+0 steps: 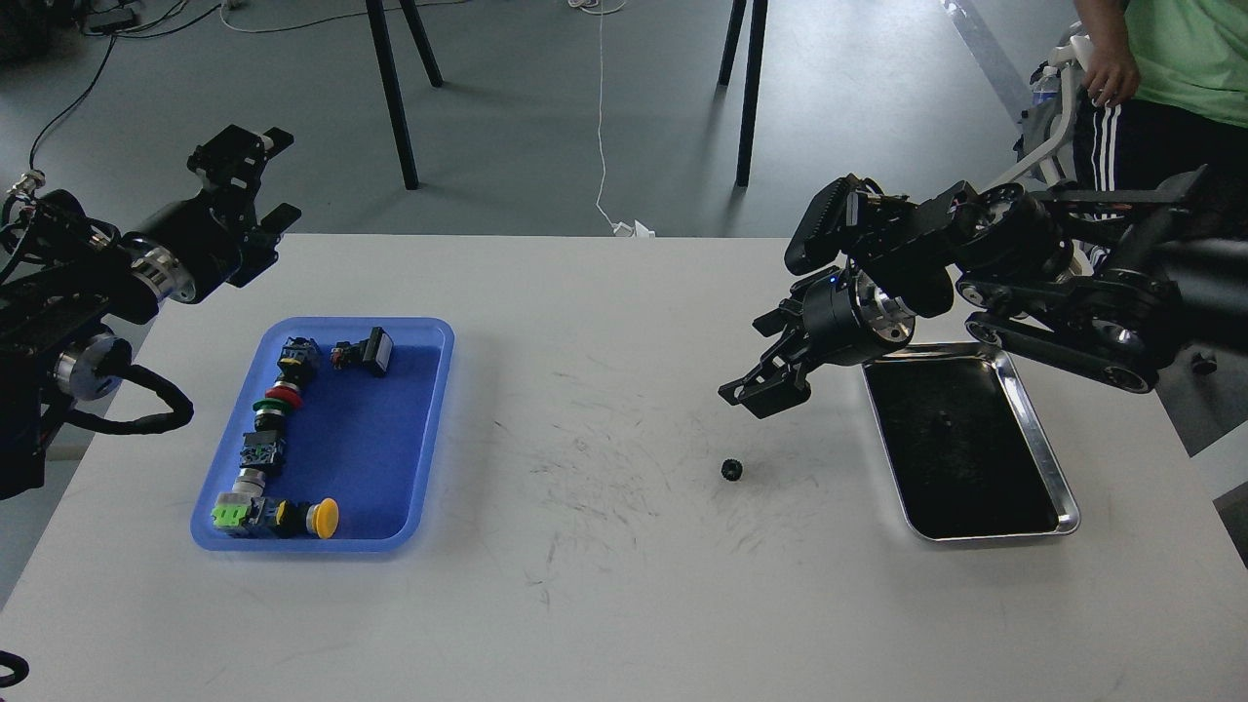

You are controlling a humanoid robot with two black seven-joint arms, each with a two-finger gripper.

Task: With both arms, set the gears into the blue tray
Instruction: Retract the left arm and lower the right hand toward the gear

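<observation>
— Our right gripper [763, 392] hangs above the white table [604, 585], just left of the steel tray [1068, 507], with its fingers pointing down and to the left. We see two dark finger ends with a wide gap between them and nothing in that gap, so we read it as parted and empty.

— And our left gripper [255, 180]?

— Raised at the table's far left corner, beyond the blue tray [429, 429]. Its fingers stand apart, one high and one low, with bare floor showing between them. It carries nothing.

— Where do we see a gear?

— One gear [731, 470] lies on the bare tabletop, below our right gripper and a little toward us, apart from the fingers. It sits between the two trays, nearer the steel one and well apart from the blue one.

— Is there a second?

— A tiny speck [944, 421] shows on the dark inside of the steel tray, but we cannot tell what it is.

— What lies in the blue tray?

— Push-button switches [278, 429] with red, green and yellow caps, lined along its left side, and one more [363, 353] near its far rim. We make out no gear among them.

— Anything else?

— A person in a green shirt [1180, 49] stands at the far right, behind our right arm.
</observation>
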